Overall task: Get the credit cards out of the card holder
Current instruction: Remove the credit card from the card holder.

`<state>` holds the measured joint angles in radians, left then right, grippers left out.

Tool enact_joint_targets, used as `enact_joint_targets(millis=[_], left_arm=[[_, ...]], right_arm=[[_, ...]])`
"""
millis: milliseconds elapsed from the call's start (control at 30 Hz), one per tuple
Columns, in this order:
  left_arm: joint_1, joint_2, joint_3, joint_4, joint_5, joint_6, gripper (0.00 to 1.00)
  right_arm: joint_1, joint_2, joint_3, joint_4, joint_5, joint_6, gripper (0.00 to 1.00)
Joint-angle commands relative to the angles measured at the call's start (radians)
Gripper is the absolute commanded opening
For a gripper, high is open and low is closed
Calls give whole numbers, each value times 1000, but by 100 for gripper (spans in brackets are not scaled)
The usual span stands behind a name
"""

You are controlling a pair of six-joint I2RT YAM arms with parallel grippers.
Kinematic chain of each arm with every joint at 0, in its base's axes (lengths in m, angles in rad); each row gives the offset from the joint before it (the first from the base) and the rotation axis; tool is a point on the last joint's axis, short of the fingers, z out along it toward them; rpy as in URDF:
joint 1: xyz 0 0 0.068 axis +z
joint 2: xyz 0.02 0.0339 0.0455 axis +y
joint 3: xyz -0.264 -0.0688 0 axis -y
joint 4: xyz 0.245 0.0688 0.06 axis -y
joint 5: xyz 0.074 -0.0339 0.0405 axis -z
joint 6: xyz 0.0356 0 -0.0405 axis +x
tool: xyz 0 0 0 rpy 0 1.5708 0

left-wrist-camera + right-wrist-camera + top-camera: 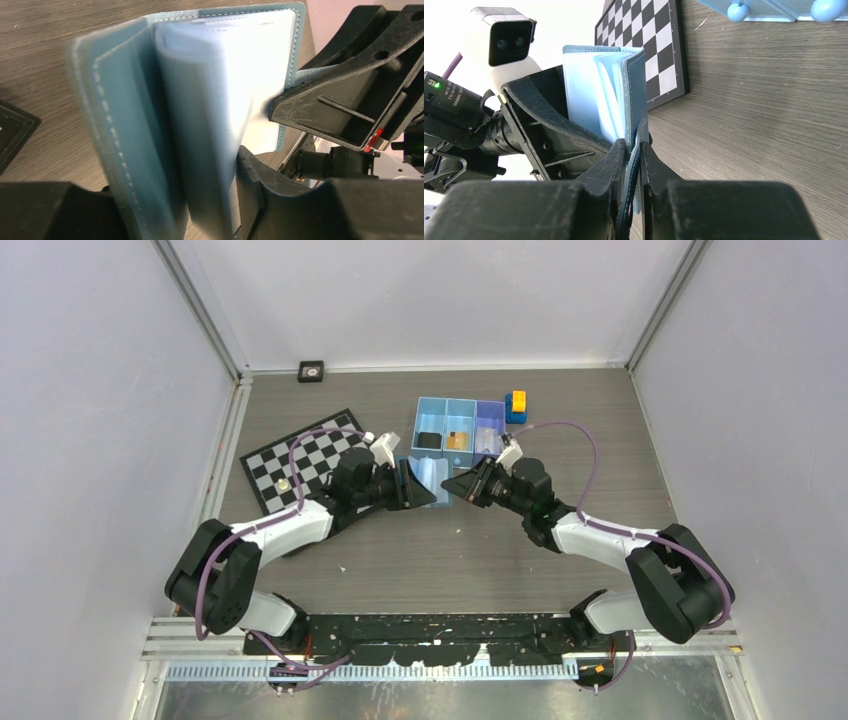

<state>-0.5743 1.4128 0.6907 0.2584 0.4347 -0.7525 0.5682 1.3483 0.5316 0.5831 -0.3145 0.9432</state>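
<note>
Overhead, the table carried two arms reaching inward from the near edge to meet at its centre. A chessboard lay on the left, and a blue tray with three compartments sat at the far centre. A tan item, too small to identify, lay in the tray's middle compartment. The card holder hung open between the grippers, just near of the tray, with its pale leaves fanned. The right gripper was pinched tight on the edge of one cover. The left gripper straddled the other cover and the leaves; blur hid whether its fingers pressed them. Yellow and blue blocks stood just beside the tray's far right corner.
</note>
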Motion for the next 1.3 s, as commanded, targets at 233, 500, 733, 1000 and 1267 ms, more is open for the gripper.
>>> enact_joint_targets(millis=[233, 500, 733, 1000, 1267], left_arm=[[-4, 1, 29, 35, -4, 9, 28], [-3, -37, -1, 115, 53, -18, 23], [-4, -74, -16, 102, 17, -13, 21], [40, -125, 18, -206, -286, 3, 22], [113, -177, -11, -283, -358, -62, 40]], right_arm=[[15, -13, 36, 95, -23, 8, 31], [16, 12, 49, 76, -26, 8, 39], [15, 12, 53, 70, -23, 11, 1], [16, -36, 41, 38, 7, -7, 1], [15, -46, 38, 35, 17, -9, 0]])
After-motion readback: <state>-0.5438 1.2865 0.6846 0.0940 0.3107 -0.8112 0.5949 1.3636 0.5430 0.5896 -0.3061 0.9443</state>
